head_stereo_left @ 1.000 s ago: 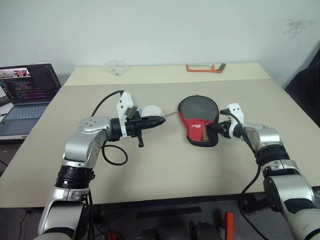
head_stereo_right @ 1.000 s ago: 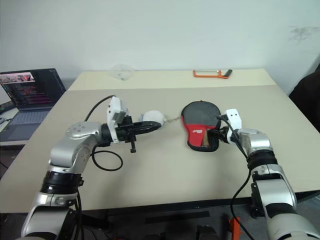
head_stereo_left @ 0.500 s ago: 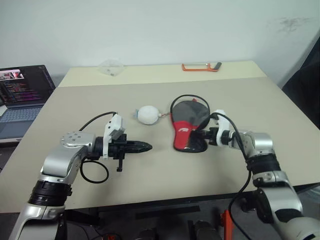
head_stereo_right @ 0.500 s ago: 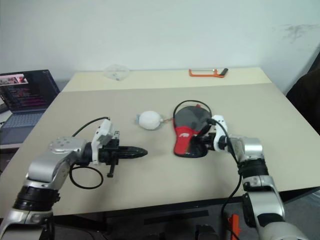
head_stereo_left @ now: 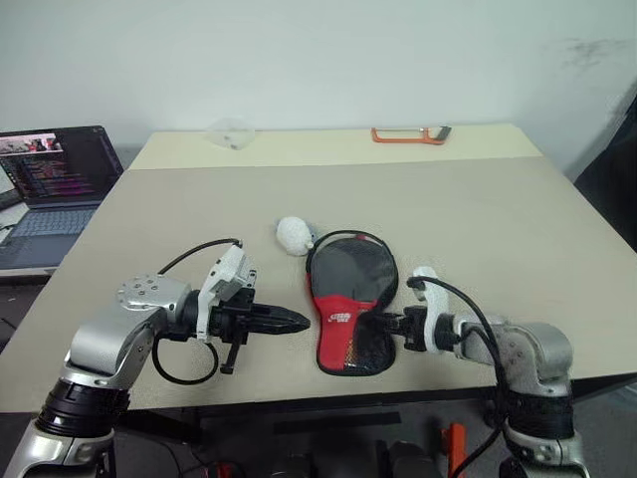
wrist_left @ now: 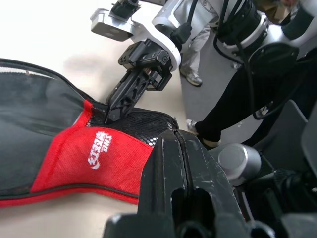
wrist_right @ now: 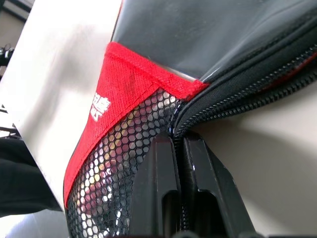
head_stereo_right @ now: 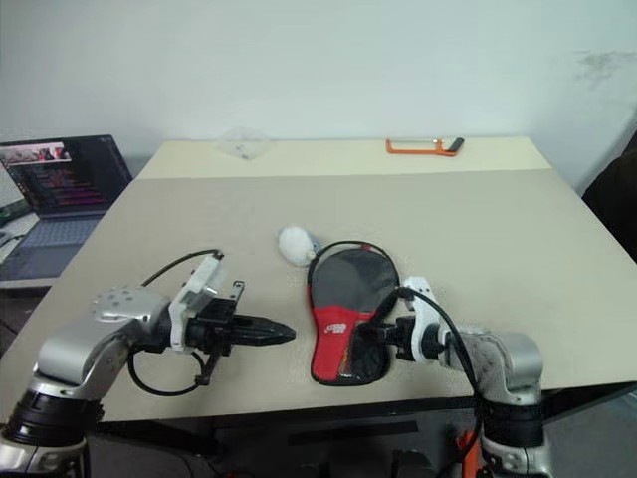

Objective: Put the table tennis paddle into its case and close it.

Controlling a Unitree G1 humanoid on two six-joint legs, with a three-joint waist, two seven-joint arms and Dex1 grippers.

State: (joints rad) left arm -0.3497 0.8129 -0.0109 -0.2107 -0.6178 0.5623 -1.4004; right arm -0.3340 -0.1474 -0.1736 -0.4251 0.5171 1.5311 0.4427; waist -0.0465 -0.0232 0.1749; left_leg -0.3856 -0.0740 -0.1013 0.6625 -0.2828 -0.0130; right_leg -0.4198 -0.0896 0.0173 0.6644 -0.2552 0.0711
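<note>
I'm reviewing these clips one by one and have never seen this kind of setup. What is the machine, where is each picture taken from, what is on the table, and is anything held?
This is a humanoid robot with two arms, each ending in a two-finger gripper. Two pictures come from its head, looking down over a beige table. The other two come from cameras on its wrists.

On the table lie a black-and-red case, a small pale round tag beside it, and an orange tool at the far edge. A laptop stands off to the robot's left.

The right gripper is shut on the case's edge at the zip. The left gripper is shut and holds nothing, pointing at the case.
</note>
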